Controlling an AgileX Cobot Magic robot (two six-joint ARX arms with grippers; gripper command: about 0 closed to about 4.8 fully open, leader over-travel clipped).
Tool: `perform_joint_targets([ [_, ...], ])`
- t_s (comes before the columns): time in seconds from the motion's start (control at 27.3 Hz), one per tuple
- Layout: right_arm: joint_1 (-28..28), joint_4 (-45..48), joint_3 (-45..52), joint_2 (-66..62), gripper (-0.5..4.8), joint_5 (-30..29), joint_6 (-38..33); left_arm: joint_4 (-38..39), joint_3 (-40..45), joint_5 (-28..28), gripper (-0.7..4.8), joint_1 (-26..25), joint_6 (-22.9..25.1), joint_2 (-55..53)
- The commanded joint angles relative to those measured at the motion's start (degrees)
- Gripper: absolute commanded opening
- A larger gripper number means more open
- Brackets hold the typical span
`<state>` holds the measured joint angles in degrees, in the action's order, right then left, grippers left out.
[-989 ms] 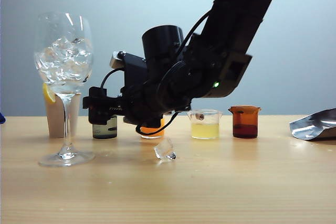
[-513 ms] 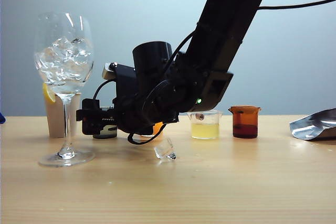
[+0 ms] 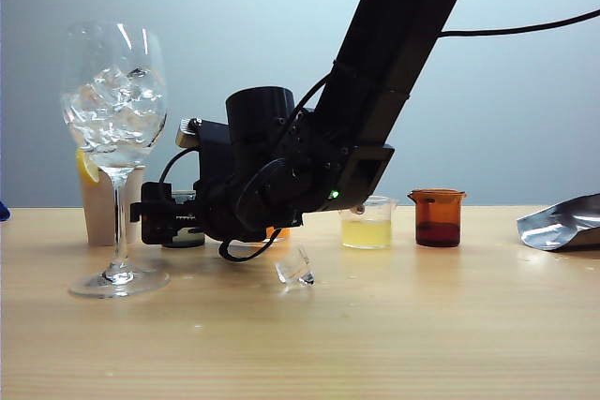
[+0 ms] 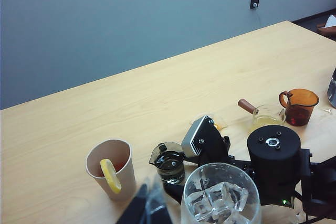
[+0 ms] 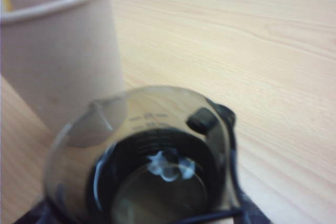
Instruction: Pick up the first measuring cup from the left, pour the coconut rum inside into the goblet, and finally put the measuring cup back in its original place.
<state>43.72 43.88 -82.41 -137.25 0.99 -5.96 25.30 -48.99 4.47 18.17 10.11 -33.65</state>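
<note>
The smoky grey measuring cup [image 5: 152,150] stands on the table beside the beige paper cup [image 5: 58,51], with clear coconut rum [image 4: 170,161] in it. My right gripper [image 3: 157,218] has reached across to the left and sits low at the cup, open, with the cup between its fingers. From the exterior view the arm hides most of the measuring cup [image 3: 186,236]. The goblet [image 3: 114,110], full of ice, stands in front and to the left of it. Only the blurred dark tips of my left gripper [image 4: 147,209] show, above the goblet [image 4: 220,198].
Behind the arm a cup of orange liquid [image 3: 277,231] barely shows. A clear cup of pale yellow liquid [image 3: 367,224] and an amber-brown cup [image 3: 437,217] stand further right. One ice cube [image 3: 294,267] lies on the table, a metal scoop [image 3: 562,222] at far right.
The right arm has sunk and moved left, bringing its gripper down to the measuring cup's level. Cups, goblet and ice cube have stayed put.
</note>
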Motion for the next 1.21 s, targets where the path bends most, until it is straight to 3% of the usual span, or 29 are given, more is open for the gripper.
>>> perform_joint_targets([
  [0.04,0.1,0.5,0.0,-0.3,3.99,0.8,0.1,-0.5,-0.3,0.0,-0.06,0.0,0.4,0.1],
  [0.26,0.1,1.5,0.0,-0.3,3.59,0.8,0.0,-0.5,-0.3,0.0,-0.06,0.0,0.4,0.1],
  [1.21,0.4,-0.8,-3.3,-1.8,3.55,1.9,-1.6,1.0,-0.3,-0.8,-0.06,0.0,0.4,1.1],
])
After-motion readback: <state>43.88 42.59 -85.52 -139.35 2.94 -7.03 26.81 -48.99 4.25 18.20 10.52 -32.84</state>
